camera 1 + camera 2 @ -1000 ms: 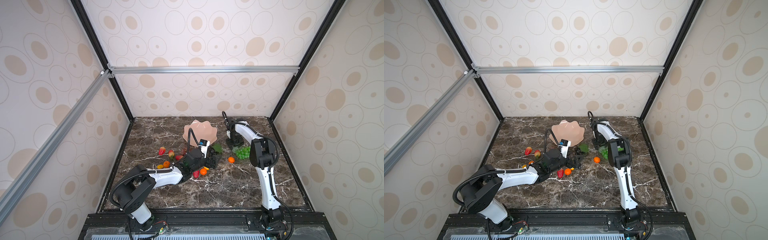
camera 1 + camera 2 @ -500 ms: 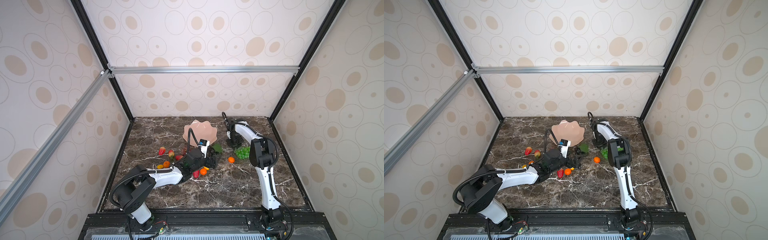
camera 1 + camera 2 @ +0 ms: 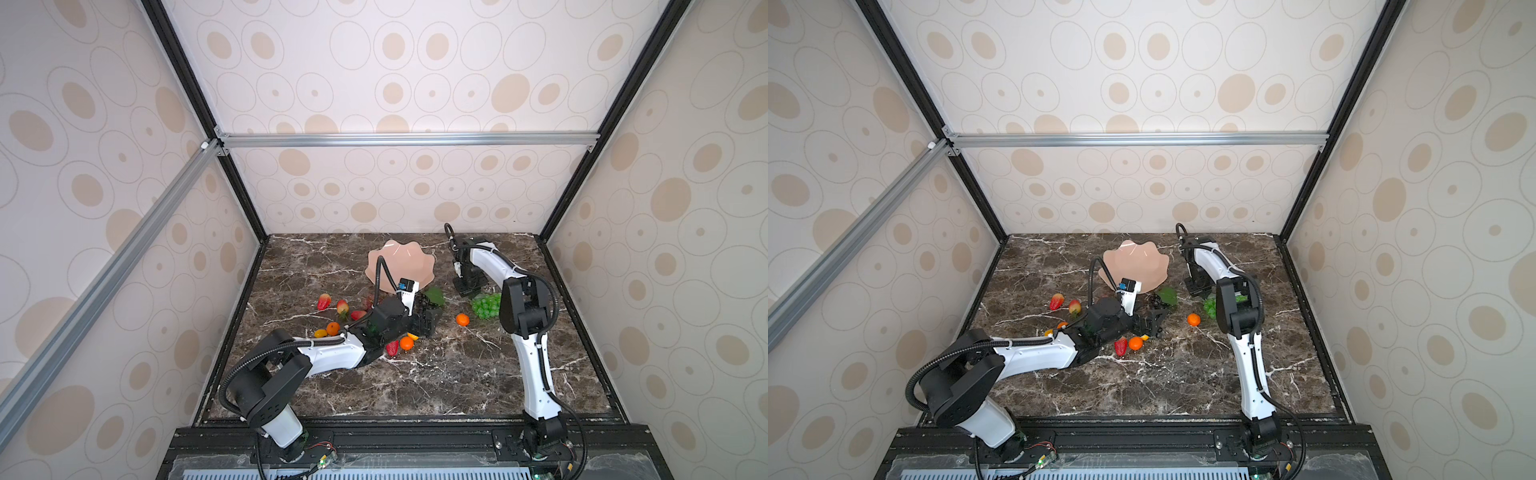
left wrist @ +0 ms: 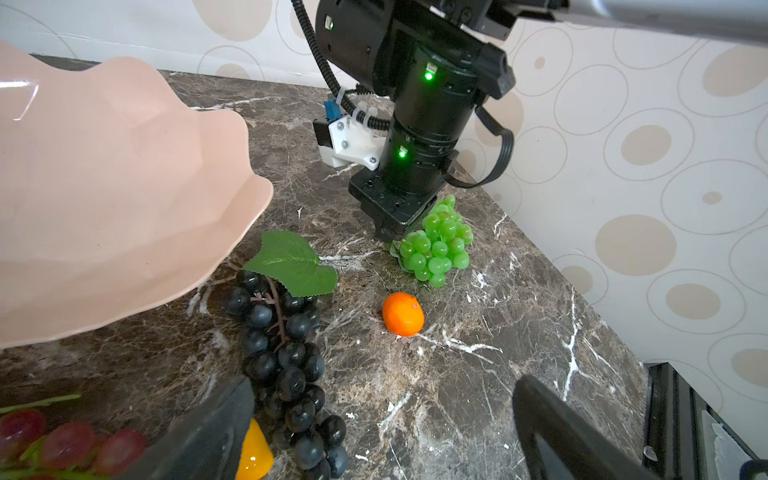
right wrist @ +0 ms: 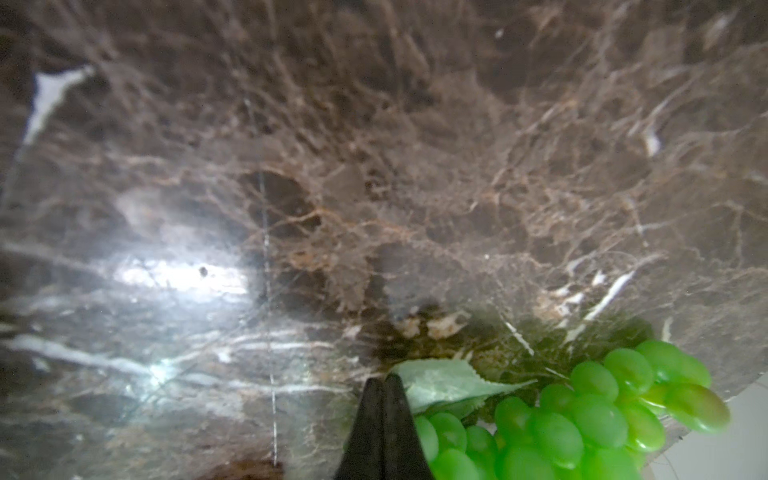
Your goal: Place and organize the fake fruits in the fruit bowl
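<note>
the only marking in view is a small blue tab (image 3: 401, 286) on the left arm's camera mount, too small to read. in both top views the fruit bowl (image 3: 401, 257) sits just below the middle of the frame, at the back of the marble table (image 3: 457, 382), with its pointed rim petals fanning outward. what shows of its inside is bare pink.

the left gripper (image 3: 432, 319) lies low just below the bowl and is aimed toward the right of the frame. in the left wrist view its two fingers (image 4: 224, 419) stand far apart with nothing between them. the black grapes (image 4: 282, 357) lie on the marble, their long axis running from the green leaf (image 4: 291, 262) beside the bowl's rim back toward one of those fingers. a yellow oval (image 4: 253, 453) and red grapes (image 4: 62, 444) lie by that same finger.

right of centre, a tangerine (image 3: 462, 319) sits alone between the left gripper and the green grapes (image 3: 486, 305). the right gripper (image 3: 469, 286) points straight down at the green bunch's leaf end, which faces the bowl; the bunch's other end is hidden behind the right arm. in the right wrist view its fingertips (image 5: 374, 399) are pressed together with no gap, against the edge of the pale leaf (image 5: 440, 382). i cannot tell whether the leaf is pinched.

left of centre lie two strawberries (image 3: 324, 301). below the left gripper a third strawberry (image 3: 392, 348) lies lengthwise up and down the frame, beside a second tangerine (image 3: 406, 343).
</note>
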Tool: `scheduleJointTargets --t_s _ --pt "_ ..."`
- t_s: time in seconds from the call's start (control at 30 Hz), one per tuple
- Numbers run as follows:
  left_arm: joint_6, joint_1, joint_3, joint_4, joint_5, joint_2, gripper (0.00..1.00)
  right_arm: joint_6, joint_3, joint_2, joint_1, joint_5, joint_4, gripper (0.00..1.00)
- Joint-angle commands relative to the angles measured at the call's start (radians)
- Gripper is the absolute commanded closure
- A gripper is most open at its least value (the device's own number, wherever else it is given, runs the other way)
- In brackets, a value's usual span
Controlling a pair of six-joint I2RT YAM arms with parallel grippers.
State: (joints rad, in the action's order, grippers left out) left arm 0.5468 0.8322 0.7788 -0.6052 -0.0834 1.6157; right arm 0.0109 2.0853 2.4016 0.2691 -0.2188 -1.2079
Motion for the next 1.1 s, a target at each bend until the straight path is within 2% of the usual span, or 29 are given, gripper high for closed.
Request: scheduleJointTargets --t_s 0.0,0.87,1.07 --pt "0.010 0.008 0.020 -0.007 0.016 -0.024 0.02 0.004 -0.011 -0.062 0.006 -0.015 -0.022 1.00" --pt "-0.035 0.008 0.025 0.044 0.094 -0.097 0.02 0.057 -0.132 -0.342 0.005 -0.028 0.068 1.00" --pt "-0.038 0.008 0.028 0.048 0.096 -0.082 0.02 0.055 -0.163 -0.381 0.033 0.090 0.078 1.00"
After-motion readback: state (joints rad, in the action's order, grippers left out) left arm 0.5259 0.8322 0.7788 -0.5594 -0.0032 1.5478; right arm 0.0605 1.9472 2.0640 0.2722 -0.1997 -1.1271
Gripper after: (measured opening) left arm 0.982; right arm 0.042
